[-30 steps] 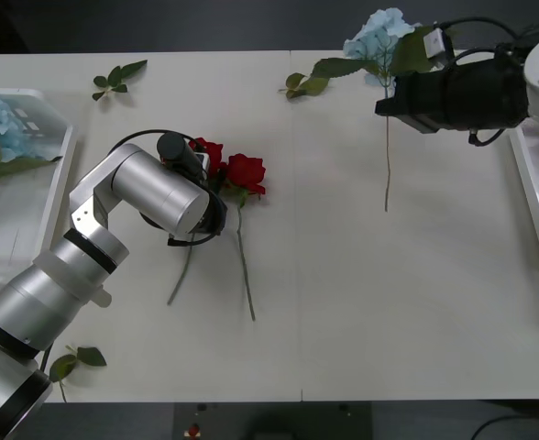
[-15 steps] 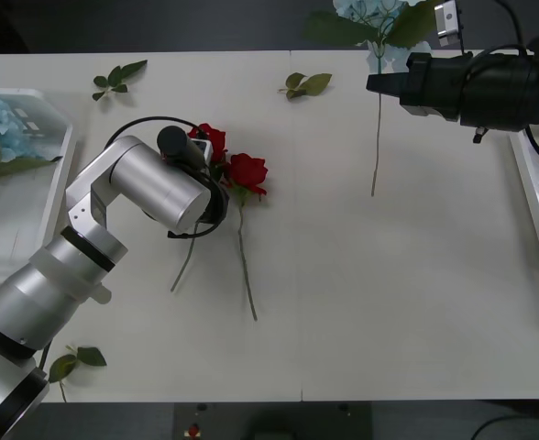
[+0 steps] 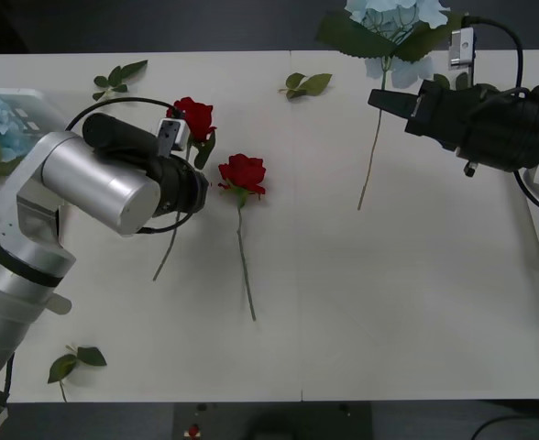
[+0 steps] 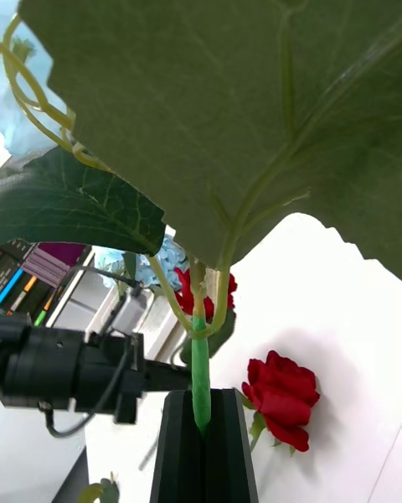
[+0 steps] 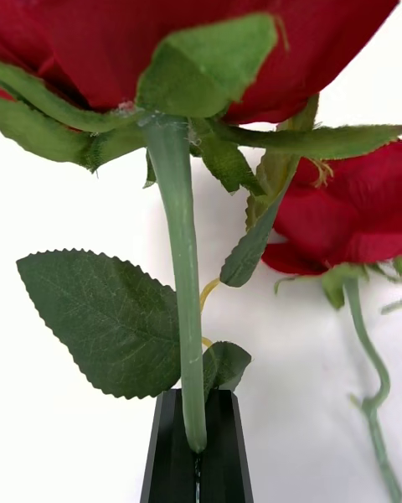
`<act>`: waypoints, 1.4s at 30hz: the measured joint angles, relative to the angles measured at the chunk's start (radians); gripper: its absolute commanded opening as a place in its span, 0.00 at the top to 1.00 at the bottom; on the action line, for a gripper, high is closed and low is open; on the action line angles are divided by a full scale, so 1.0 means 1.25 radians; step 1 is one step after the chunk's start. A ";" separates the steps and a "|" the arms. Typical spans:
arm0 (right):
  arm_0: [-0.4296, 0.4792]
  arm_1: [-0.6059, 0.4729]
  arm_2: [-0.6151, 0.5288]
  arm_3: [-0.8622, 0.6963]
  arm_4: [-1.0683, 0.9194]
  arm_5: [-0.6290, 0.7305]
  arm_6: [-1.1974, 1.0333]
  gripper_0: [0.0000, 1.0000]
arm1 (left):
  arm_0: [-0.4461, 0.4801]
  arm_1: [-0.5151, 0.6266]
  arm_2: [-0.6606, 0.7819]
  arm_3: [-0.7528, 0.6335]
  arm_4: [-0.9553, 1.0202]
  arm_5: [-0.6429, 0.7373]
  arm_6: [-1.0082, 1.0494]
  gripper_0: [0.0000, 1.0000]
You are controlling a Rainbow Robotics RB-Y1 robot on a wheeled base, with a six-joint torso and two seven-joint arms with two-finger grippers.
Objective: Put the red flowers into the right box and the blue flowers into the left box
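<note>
Our left gripper has lifted one red rose off the table and carried it toward the left edge, leaving the other rose alone. Our right gripper has raised the blue flower higher, past the far edge; its stem now hangs slanted rather than straight.

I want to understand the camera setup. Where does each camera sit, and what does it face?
Front view: above the arms, looking down at the table; both arms show, left end effector holding a rose, right end effector holding a blue flower.
Right wrist view: on the right wrist, looking along its shut fingers up the blue flower's stem.
Left wrist view: on the left wrist, facing the held rose above its fingers.
All three share the second rose lying on the table.
</note>
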 measured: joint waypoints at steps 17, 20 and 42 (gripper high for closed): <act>0.005 0.000 0.000 0.011 0.000 0.021 0.017 1.00 | 0.028 0.000 0.198 -0.044 0.308 0.037 -0.291 1.00; 0.005 0.000 0.000 0.029 0.020 0.030 0.017 1.00 | 0.028 0.000 0.224 -0.044 0.401 0.037 -0.372 1.00; 0.005 -0.001 0.000 0.140 0.294 0.024 -0.223 1.00 | 0.064 0.000 0.269 -0.037 0.963 0.037 -0.519 1.00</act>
